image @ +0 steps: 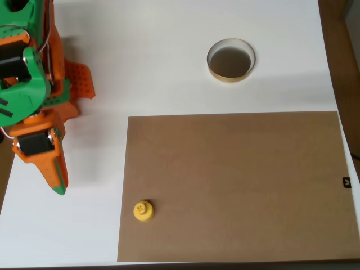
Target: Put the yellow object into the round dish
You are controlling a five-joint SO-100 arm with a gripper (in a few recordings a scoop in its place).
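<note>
A: Start at the left of the overhead view. What's there?

B: The orange and green arm (pixel 34 84) takes up the upper-left corner, over the white tabletop (pixel 140 56). Its claw (pixel 55 177) points down the picture and ends in a green tip (the fingers look pressed together into one narrow point, with no gap that I can make out). It holds nothing.

A: And what's next, going right?

B: The yellow object (pixel 143 210). It stands on the brown board (pixel 236 185), just inside the board's left edge and near its lower-left corner. It's to the lower right of the claw tip and clearly apart from it. From above I see a round base with a smaller knob in the middle.

A: Does the board cover much?

B: It covers most of the lower right of the tabletop. There's a small dark mark at its right edge (too small to tell what it is).

A: And the round dish?

B: The round dish (pixel 230 60) is farther right and up, on the bare white surface just above the board's top edge. It has a pale rim and a dark inside, with nothing in it. It's well apart from the yellow object, diagonally across the picture. A strip of darker wood shows along the far right edge.
</note>
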